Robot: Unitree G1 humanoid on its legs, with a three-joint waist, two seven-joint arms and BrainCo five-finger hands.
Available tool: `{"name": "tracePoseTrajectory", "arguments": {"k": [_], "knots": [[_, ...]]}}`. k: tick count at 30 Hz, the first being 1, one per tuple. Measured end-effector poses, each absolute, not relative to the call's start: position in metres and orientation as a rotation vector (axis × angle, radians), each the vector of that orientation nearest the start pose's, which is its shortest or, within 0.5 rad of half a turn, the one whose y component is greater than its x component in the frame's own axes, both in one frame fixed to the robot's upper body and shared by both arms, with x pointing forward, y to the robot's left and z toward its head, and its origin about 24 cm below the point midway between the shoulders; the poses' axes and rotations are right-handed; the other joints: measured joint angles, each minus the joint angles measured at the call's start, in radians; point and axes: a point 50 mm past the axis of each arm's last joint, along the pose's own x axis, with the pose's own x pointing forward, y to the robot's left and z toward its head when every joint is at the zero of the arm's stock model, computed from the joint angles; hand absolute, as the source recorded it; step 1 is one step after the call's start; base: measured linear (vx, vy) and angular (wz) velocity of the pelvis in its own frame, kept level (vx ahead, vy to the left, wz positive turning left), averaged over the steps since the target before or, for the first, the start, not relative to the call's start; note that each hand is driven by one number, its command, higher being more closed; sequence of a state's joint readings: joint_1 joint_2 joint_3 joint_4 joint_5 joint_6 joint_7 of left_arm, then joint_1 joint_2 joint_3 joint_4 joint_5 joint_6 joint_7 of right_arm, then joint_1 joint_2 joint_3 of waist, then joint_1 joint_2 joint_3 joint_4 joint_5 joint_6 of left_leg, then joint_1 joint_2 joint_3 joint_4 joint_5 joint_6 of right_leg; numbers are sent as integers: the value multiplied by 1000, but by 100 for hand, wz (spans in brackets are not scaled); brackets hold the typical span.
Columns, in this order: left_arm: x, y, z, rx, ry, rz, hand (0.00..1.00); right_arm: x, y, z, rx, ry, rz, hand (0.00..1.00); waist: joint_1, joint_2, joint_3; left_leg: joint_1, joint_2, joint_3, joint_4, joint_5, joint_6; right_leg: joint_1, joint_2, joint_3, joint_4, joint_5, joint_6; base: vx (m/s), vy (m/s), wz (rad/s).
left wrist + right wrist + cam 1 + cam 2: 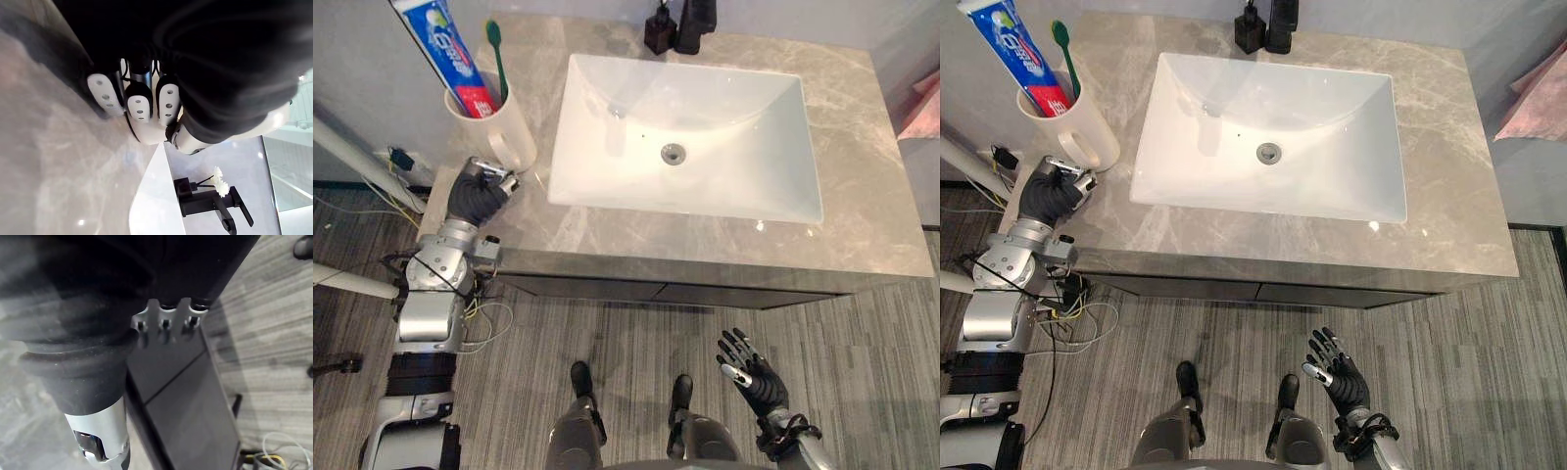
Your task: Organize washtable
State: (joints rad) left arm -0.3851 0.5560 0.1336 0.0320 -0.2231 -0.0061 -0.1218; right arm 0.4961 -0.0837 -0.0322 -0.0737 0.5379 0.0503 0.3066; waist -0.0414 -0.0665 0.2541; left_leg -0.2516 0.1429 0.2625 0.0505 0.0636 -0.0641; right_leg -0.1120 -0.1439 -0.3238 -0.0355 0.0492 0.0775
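A cream cup (499, 127) stands at the back left of the grey marble washtable (862, 206). A red-and-blue toothpaste tube (445, 49) and a green toothbrush (496, 54) stand in it. My left hand (478, 196) rests on the counter's left edge right by the cup's handle (1079, 152), fingers (139, 100) curled at it. The cup's cream wall (149, 134) shows just past them in the left wrist view. My right hand (756, 377) hangs low over the floor in front of the cabinet, open with fingers spread and holding nothing.
A white rectangular basin (685, 127) fills the counter's middle. A black tap (695, 24) and a small black vase with white flowers stand behind it. Something pink (922, 113) lies off the right edge. White pipes (352, 157) run at the left. Dark drawer fronts (190, 396) sit below.
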Motion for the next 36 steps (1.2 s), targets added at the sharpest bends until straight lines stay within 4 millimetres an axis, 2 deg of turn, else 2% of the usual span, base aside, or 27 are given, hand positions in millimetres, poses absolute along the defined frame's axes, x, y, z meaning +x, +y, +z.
{"name": "tracePoseTrajectory", "arguments": {"k": [4, 18, 36], "knots": [[310, 241, 198, 323, -433, -32, 100, 138, -182, -21, 490, 294, 71, 0, 0, -5, 15, -20, 1, -1, 13, -10, 6, -15, 0, -2, 0, 8, -5, -43, 18, -1], [329, 223, 223, 313, -495, -69, 100, 145, -180, -19, 488, 278, 86, 0, -4, -14, 42, -64, 10, -1, 69, -19, 11, -37, 0, -2, 0, 19, -3, -13, 4, -1], [342, 225, 247, 287, -521, -60, 100, 145, -176, -20, 490, 286, 100, 0, -17, -22, 56, -83, 14, 1, 74, -19, 11, -55, 3, 0, -3, 26, -6, -9, 0, -1]]}}
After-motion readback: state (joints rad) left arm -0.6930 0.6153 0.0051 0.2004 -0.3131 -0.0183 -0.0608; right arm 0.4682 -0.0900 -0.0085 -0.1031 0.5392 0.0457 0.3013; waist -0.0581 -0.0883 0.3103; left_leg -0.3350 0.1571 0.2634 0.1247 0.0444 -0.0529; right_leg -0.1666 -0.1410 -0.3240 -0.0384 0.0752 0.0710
